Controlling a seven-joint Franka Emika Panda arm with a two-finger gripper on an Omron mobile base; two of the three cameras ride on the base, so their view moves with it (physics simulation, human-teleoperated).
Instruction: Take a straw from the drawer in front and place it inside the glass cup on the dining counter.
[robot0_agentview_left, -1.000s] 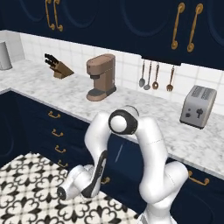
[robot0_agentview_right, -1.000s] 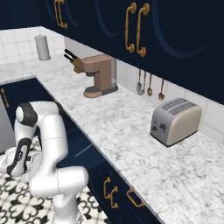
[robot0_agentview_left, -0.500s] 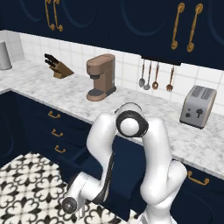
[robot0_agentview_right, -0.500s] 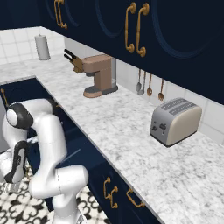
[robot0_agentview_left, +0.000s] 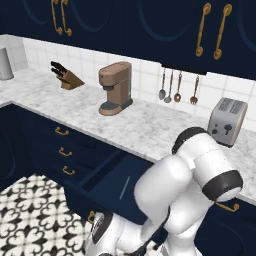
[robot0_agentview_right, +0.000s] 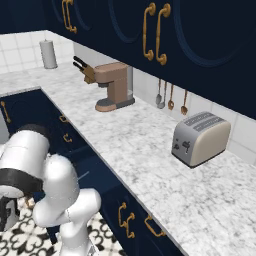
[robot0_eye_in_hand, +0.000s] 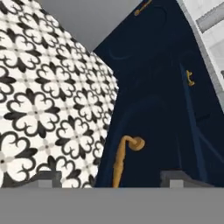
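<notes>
Hand view: drawer's gold handle (robot0_eye_in_hand: 122, 159) sits between the parted gripper (robot0_eye_in_hand: 111, 178) fingertips, seemingly untouched

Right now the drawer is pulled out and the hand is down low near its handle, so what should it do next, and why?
Probably lift up and reach over the drawer toward the straw. The drawer stands open with the pale straw lying inside, and the fingers look spread apart beside the handle, holding nothing.

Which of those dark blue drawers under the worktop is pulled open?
The wide drawer below the coffee machine: it juts out, showing its dark inside with a thin pale straw. The narrower drawers left of it sit flush.
</notes>
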